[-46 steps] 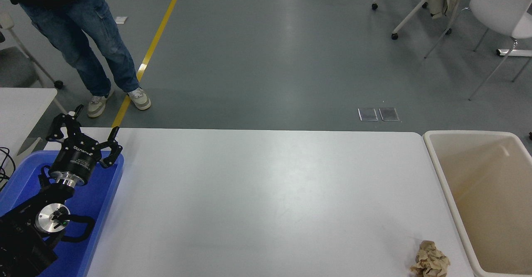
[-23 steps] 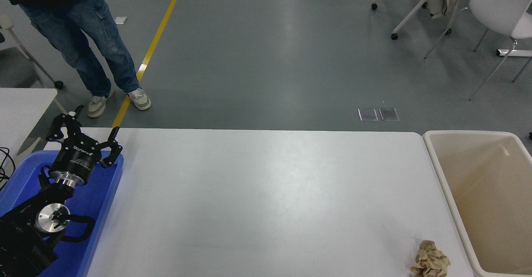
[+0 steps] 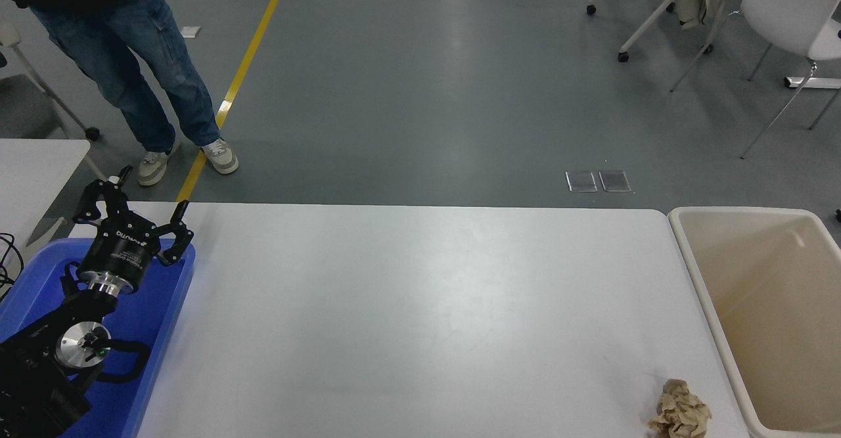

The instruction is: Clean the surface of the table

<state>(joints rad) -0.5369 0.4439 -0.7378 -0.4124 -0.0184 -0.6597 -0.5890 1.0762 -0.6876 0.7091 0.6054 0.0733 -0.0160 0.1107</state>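
Paper, a crumpled brown wad (image 3: 680, 412), sits at 5 o'clock on the white surface (image 3: 420, 320), and its lower edge is cut off by the bottom of the picture. It lies just beside the surface's right edge, near the beige bin (image 3: 765, 320) but not in it. The bin stands against that right edge at 4 o'clock; its right side and near end run out of view, and the part of its inside that shows holds nothing I can make out.

At 8 o'clock a blue tray (image 3: 164, 333) lies along the surface's left side, largely hidden under the black left arm. The left hand (image 3: 135, 218) points toward 12 o'clock over the tray's far end, its fingers (image 3: 179, 213) spread apart and holding nothing. What lies in the tray under the arm cannot be seen. The right hand is out of view.

A person (image 3: 131, 64) in jeans stands on the floor at 11 o'clock, shown only from the waist down. A smaller white table (image 3: 33, 175) is cut off at the left edge. Chairs (image 3: 782, 11) at 1 o'clock are partly out of the picture.
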